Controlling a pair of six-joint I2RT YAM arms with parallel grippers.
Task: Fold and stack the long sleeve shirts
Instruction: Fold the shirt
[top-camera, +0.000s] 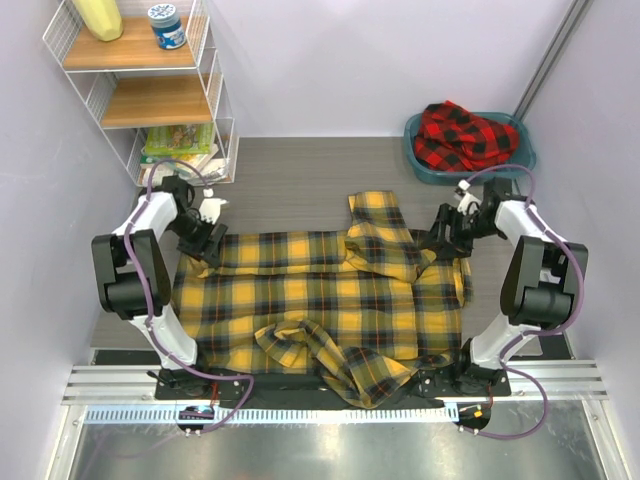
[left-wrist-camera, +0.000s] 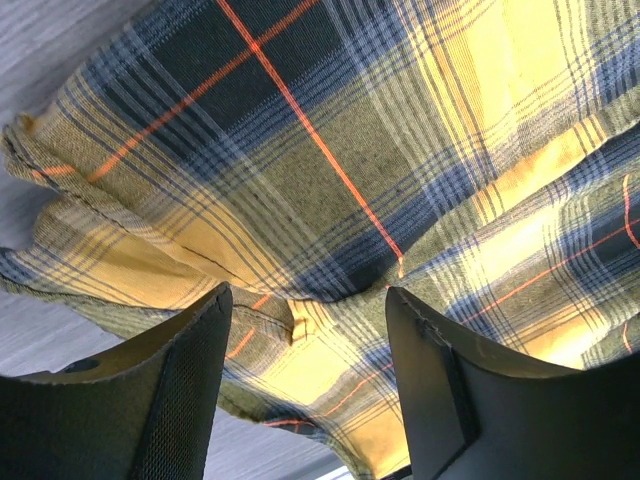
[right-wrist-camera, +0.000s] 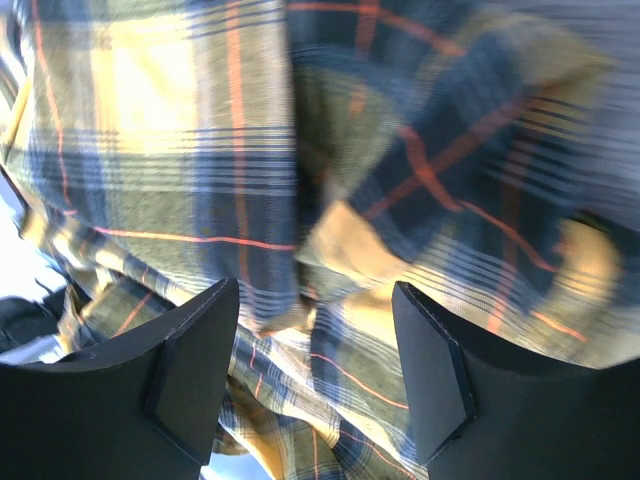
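Grey wood-grain tabletop (top-camera: 300, 185) between pale walls. Nearest us, the yellow-and-black shirt (top-camera: 320, 300) lies spread out, soft woven flannel, its near part rumpled and one bunched fold lapping over the front edge. We see the left fingers (top-camera: 207, 240) spread at its far left corner, with folds of cloth in the gap. The right fingers (top-camera: 447, 240) are spread likewise over bunched cloth at the far right corner. Farthest right, a red-and-black shirt (top-camera: 465, 135) sits crumpled in a teal plastic basin (top-camera: 425, 168).
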